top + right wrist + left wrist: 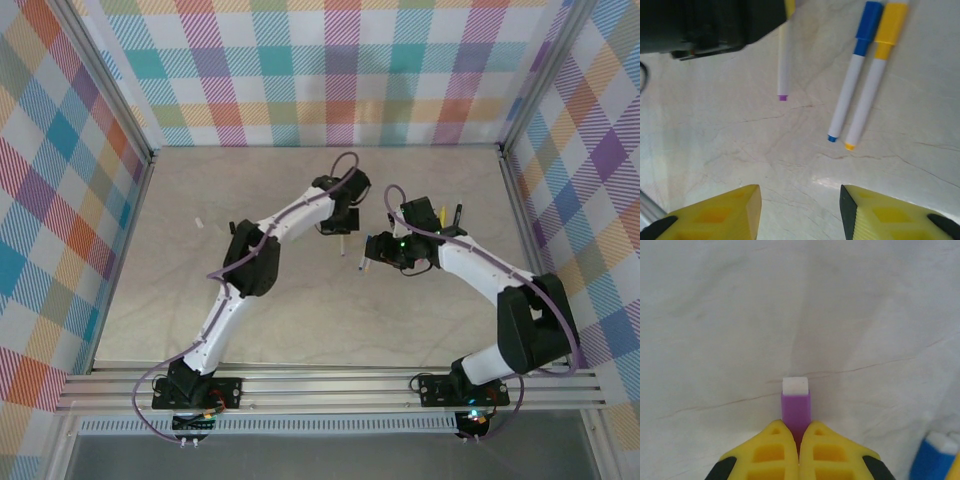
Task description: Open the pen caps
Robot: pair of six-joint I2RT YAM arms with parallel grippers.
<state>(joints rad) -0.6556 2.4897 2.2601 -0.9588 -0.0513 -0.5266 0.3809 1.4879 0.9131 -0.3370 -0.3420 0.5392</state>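
Left gripper (799, 429) was clenched on the purple pen (784, 65). In the left wrist frame, bottom centre, I saw its yellow fingers (771, 452) pressed together around the purple cap (796, 407), whose white end poked out just past them. In the right wrist frame the same pen's white barrel hung down from the upper middle, ending in a small purple tip clear of the worktop (730, 145). I could not tell whether the cap was seated on the barrel or pulled loose, because the fingers hid the join.

Right gripper (800, 197) was released: both yellow fingers sat apart at the bottom of its frame, with bare worktop between them and nothing held.

The blue pen (847, 90) and yellow pen (867, 100) lay flat, side by side and touching, in the upper right of the right wrist frame. Blue cap (866, 25) and yellow cap (889, 27) were both on, pointing to the top edge. The blue cap's end also showed at the lower right corner of the left wrist frame.

From the top camera, both grippers met near frame centre, close together, with the held pen between them. A few more pens (441, 213) lay just beyond the right arm, right of centre, too small to sort.
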